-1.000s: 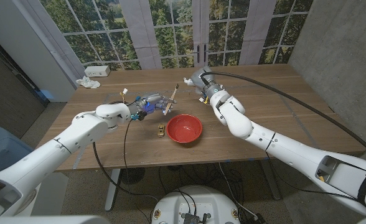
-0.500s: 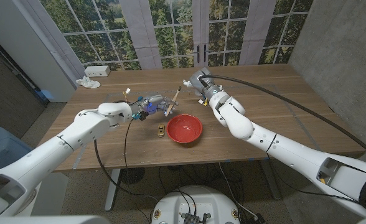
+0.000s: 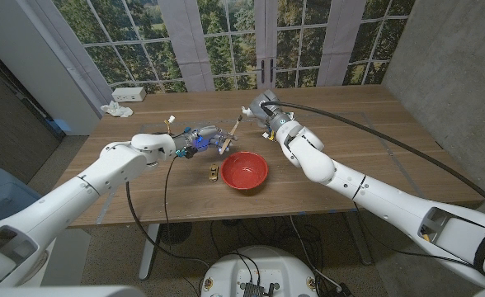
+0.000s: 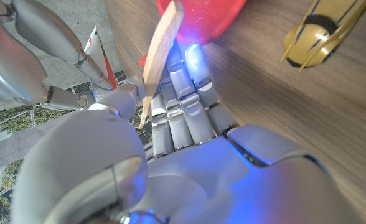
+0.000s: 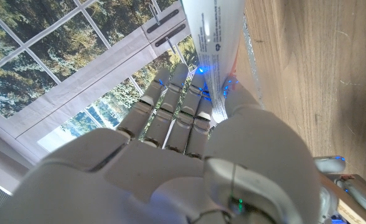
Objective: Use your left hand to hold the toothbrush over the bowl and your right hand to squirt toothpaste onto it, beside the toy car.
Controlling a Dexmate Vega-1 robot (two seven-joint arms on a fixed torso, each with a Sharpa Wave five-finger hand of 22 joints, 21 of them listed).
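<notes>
Left hand (image 3: 200,139) holds the toothbrush (image 3: 230,136) – wooden handle, tilted up & away w/ its head end pointing toward the right hand. In the left wrist view the handle is pinched between the thumb and the nearly straight fingers, w/ the red bowl (image 4: 201,18) right past the fingertips. From the head view the brush sits just behind the bowl's (image 3: 243,171) far-left rim, not plainly over it; can't tell exact overlap.

Right hand (image 3: 263,110) is further back on the surface (image 3: 350,124), near the brush tip. It grips the toothpaste tube (image 5: 211,43): in the right wrist view the white tube w/ small print runs between the thumb side and the curled fingers (image 5: 177,106), so fingers closed on the tube. In the head view the tube is mostly hidden by the hand, so can't tell which way the nozzle points.

Toy car (image 3: 214,172), small & yellowish, sits on the surface touching or just beside the bowl's left rim; in the left wrist view it shows as gold w/ a dark window (image 4: 320,31).

Far-left back of the surface: a white power strip (image 3: 129,94) and a crumpled white cloth (image 3: 116,109) just beside it
</notes>
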